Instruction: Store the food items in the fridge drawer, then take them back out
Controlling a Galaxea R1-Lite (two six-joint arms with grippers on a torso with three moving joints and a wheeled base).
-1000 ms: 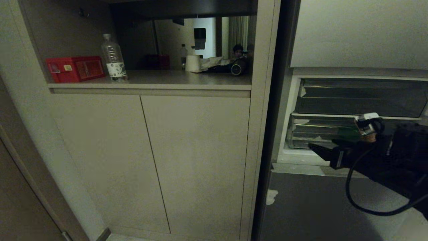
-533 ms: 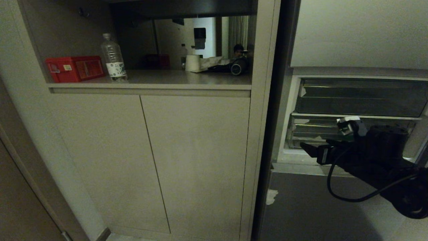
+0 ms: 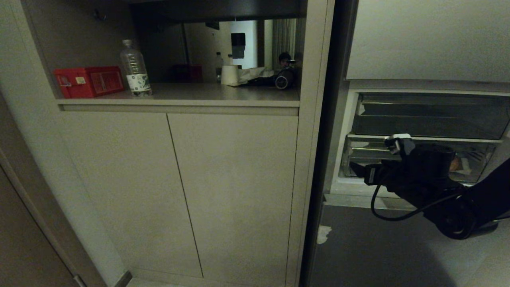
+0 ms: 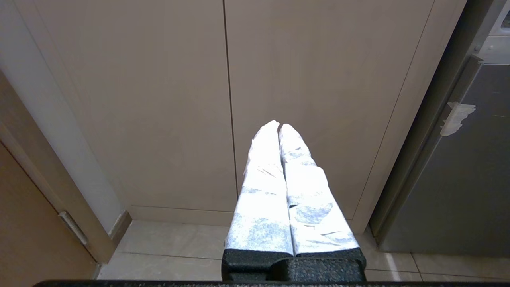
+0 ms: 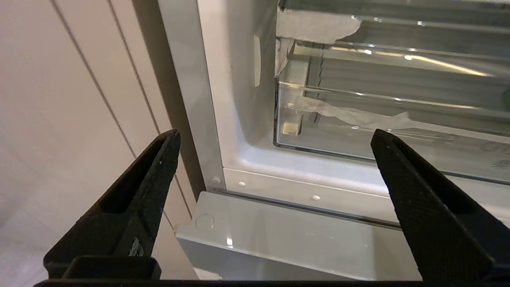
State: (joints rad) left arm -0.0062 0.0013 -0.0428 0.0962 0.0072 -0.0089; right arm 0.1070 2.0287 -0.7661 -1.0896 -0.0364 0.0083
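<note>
Two black fingers [image 5: 139, 199] of the right gripper [image 5: 275, 137] stand wide apart, empty, framing the clear fridge drawer [image 5: 378, 131] at upper right (head view shows them); left gripper [image 4: 279, 125] pressed closed.

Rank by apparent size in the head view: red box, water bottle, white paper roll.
1. red box
2. water bottle
3. white paper roll, though it sits farther back on the shelf, so its true size is unsure.

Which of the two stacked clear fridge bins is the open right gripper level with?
The lower bin, the fridge drawer with white tape at its corner. The right gripper hangs open before it; the darker upper bin sits above.
</note>
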